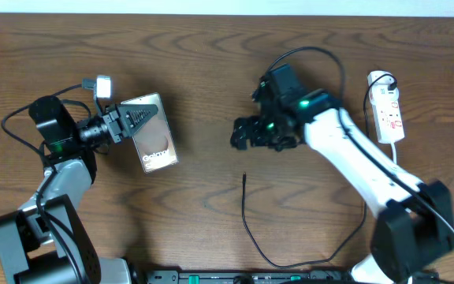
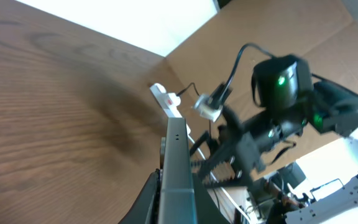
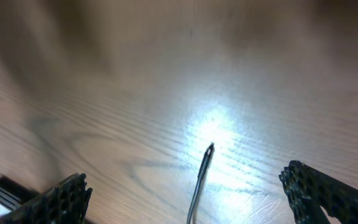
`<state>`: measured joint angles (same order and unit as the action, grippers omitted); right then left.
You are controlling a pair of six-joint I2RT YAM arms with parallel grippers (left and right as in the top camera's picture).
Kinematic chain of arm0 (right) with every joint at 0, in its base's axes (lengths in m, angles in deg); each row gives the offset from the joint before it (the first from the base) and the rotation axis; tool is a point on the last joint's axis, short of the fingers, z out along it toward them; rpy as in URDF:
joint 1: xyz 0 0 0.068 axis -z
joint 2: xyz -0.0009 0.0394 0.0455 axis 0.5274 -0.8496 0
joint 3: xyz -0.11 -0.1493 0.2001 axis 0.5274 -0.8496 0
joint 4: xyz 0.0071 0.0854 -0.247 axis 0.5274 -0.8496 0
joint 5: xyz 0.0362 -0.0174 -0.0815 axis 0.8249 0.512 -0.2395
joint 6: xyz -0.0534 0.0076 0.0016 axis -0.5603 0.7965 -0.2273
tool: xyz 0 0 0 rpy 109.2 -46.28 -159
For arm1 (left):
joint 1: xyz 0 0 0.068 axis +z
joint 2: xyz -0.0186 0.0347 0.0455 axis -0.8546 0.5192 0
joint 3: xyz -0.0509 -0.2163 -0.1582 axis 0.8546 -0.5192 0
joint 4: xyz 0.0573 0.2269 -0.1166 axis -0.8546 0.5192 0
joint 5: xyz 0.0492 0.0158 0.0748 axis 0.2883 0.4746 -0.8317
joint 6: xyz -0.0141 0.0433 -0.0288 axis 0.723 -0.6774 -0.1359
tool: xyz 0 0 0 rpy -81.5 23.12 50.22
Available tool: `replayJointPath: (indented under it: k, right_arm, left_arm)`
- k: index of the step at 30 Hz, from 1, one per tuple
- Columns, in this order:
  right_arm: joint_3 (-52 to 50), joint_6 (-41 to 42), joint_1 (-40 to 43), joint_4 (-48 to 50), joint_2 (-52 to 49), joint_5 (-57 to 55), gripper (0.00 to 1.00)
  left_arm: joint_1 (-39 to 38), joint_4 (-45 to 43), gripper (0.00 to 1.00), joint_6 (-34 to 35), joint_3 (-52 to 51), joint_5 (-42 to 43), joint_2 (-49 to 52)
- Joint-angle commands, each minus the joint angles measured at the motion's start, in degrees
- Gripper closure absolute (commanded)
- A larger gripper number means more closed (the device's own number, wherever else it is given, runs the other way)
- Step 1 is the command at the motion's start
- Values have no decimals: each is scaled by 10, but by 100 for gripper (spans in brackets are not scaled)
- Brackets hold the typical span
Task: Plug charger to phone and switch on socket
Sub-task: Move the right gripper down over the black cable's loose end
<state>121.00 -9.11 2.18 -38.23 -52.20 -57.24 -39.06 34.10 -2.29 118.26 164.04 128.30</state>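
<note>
The phone hangs tilted in the air at the left, with a white label on its glossy face. My left gripper is shut on its upper end. In the left wrist view the phone shows edge-on between the jaws. The charger cable lies on the table, its plug tip pointing away from me. My right gripper is open and empty above the tip. In the right wrist view the tip lies between the spread fingers. The white socket lies at the far right and also shows in the left wrist view.
The charger cable loops toward the front edge and back up to the right. Thick black arm cables arc behind the right arm. A small white connector sits by the left wrist. Cardboard shows beyond the table.
</note>
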Motion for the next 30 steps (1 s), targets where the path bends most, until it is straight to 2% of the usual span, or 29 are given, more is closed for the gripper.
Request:
replayJointPath:
  k: [1, 8, 14, 21, 26, 30]
  right_arm:
    - [5, 22, -20, -2, -37, -9, 2]
    - [5, 91, -36, -6, -96, -9, 1]
    - [5, 121, -38, -10, -121, -9, 21]
    - [0, 146, -55, -24, -123, -52, 24]
    - [-7, 148, -72, -26, -123, -57, 20]
    - [-18, 182, -87, -27, -123, -88, 27]
  left_arm:
    - [12, -3, 92, -8, 9, 9, 7]
    - [19, -1, 93, -8, 9, 9, 10]
    - [19, -1, 92, -7, 9, 9, 10]
    - [19, 1, 93, -7, 9, 9, 10]
    - [19, 1, 93, -7, 9, 9, 10]
    - [19, 1, 92, -3, 9, 10, 10]
